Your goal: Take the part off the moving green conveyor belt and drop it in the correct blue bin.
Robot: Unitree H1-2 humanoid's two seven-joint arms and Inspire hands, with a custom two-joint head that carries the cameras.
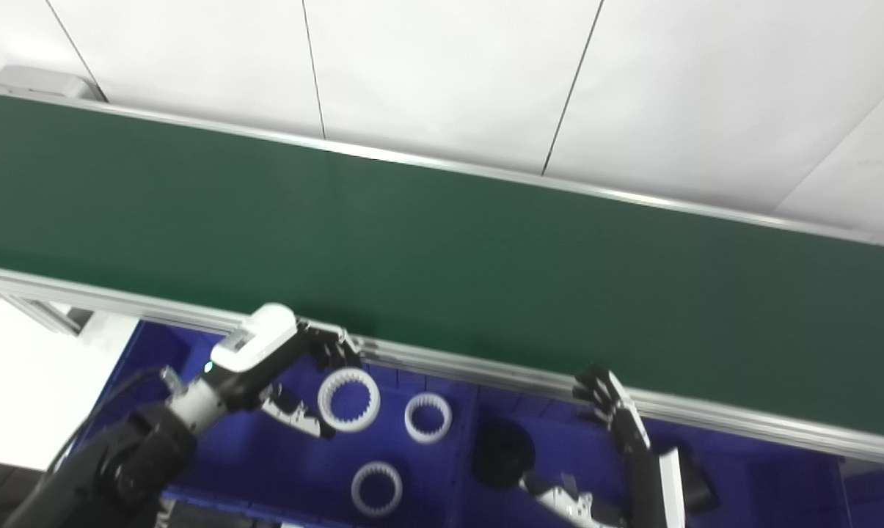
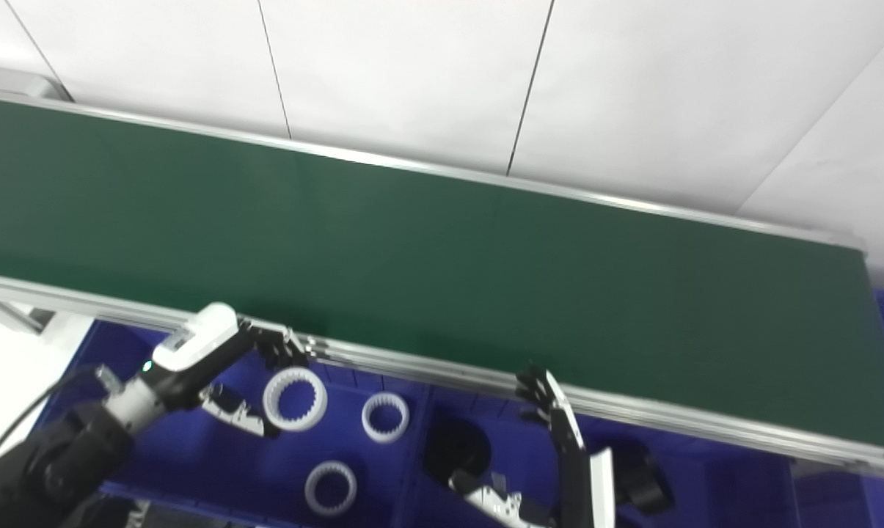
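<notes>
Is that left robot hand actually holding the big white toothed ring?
Touching. In the left eye view the left hand has fingers at the large white toothed ring's top and thumb against its left edge, without a visible gap.

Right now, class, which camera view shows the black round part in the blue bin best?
The left eye view: the black round part lies below the picture's middle, its dark disc mostly unobstructed beside the right hand. The right eye view shows the same part, similarly clear but at the lower middle, its lower edge met by the hand's thumb.

Left hand (image 2: 254, 381), fingers curled, around white ring (image 2: 295, 399) over blue bin (image 2: 192, 469). Two more rings (image 2: 385, 417) (image 2: 331, 488) lie below. Right hand (image 2: 552, 407) open beside green belt (image 2: 427, 271).
</notes>
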